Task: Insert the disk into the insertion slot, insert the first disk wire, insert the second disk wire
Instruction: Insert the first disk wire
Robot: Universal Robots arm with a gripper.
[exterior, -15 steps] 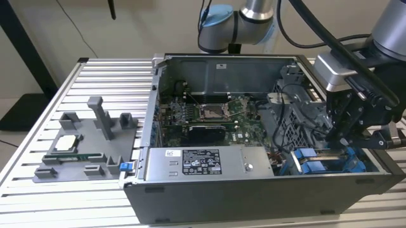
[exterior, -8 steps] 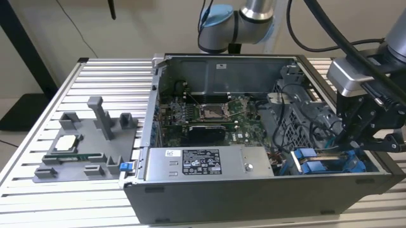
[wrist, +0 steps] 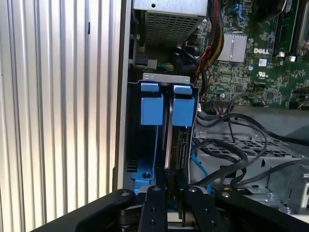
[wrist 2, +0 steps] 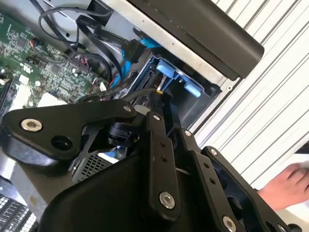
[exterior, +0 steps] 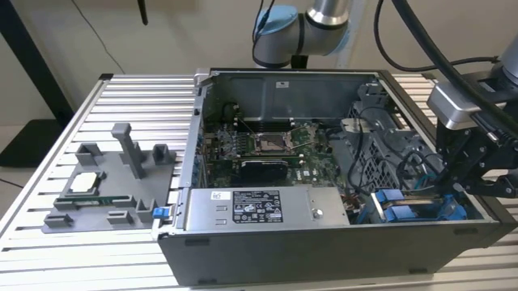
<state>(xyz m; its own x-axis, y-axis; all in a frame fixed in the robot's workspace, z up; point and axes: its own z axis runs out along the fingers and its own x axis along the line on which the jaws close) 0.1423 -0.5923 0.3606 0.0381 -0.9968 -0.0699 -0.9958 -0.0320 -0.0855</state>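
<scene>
The disk (wrist: 177, 145) stands on edge inside the insertion slot (wrist: 165, 77), a grey bay with two blue plastic tabs (wrist: 151, 110) at its far end. In the first wrist view my gripper (wrist: 175, 198) is shut on a black disk wire's plug at the near end of the disk, one black finger pressed to each side. In the exterior view the gripper (exterior: 458, 182) hangs over the bay's blue parts (exterior: 398, 209) at the case's right front corner. A loose blue wire (wrist: 199, 166) and black wires (wrist: 231, 159) lie beside the bay. In the second wrist view the fingertips (wrist 2: 160, 94) reach down beside a blue tab (wrist 2: 186, 87).
The open computer case (exterior: 324, 248) sits on a ribbed metal table (exterior: 137, 97). A motherboard (exterior: 267, 145) and a labelled power supply box (exterior: 259, 209) fill it. A grey fixture plate (exterior: 105, 194) with small parts lies at the exterior view's left. A person's hand (wrist 2: 286, 186) rests on the table.
</scene>
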